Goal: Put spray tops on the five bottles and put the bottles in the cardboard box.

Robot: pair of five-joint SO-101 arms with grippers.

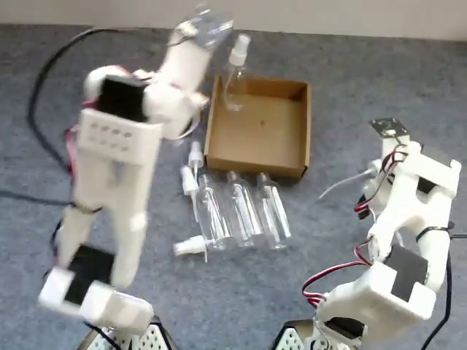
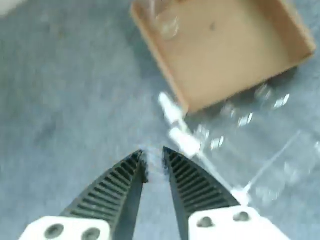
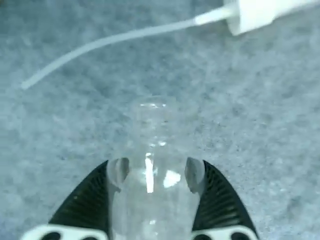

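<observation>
You have the right gripper (image 3: 155,172) with its fingers (image 3: 90,200) closed on a clear bottle (image 3: 151,130) just below the open neck; a spray top (image 3: 257,14) with a thin trailing tube lies on the desk (image 3: 60,150) just beyond it. The left gripper (image 2: 154,152) hangs near the cardboard box (image 2: 235,55), fingers shut, holding nothing. One capped bottle (image 1: 233,73) stands in a box corner; three more bottles (image 1: 243,211) lie just outside the box. Judge the bottles light, thin-walled and slippery: grip the body with modest force. Take the spray top by its head; the tube likely bends
</observation>
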